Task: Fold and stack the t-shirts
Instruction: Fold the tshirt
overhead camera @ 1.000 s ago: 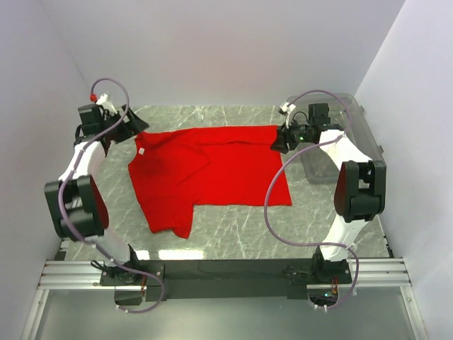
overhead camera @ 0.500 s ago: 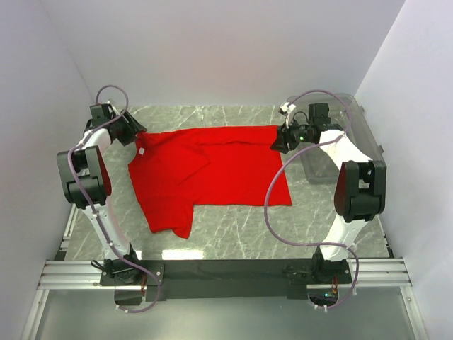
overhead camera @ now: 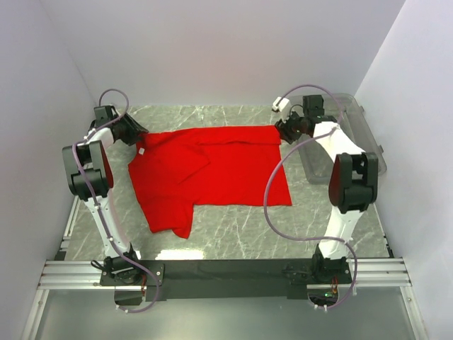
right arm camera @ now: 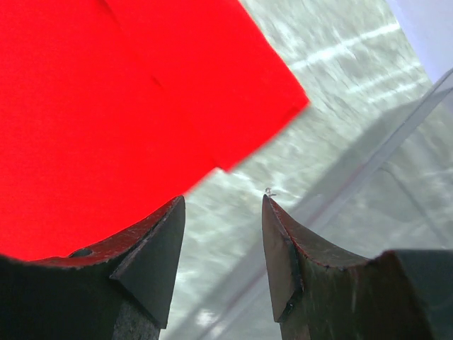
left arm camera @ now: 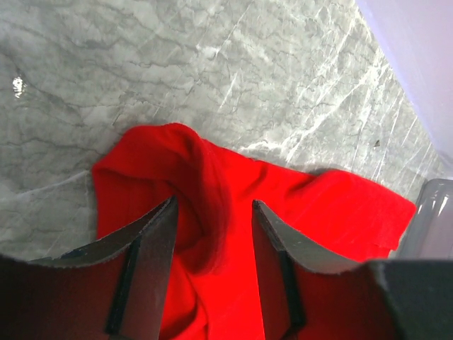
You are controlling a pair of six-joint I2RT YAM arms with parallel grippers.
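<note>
L gripper is sitting approx half open, jaws straddling a raised ridge of the t-shirt, not yet pinching it. R gripper is hanging part open w/ nothing in it. The shirt's far corner is lying just to its left, bin just beside. T-shirt is lying spread on the table, long axis L–R btwn both arms. Only the wrist cams are showing these gaps.

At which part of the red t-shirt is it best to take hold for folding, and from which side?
Likely the two far corners of the bright red cloth t-shirt, from above at its left and right ends. It lies flat, so only edges give cloth to pinch. The left pincer straddles a raised ridge at the far-left corner; the right pincer hangs open beside the far-right corner.
</note>
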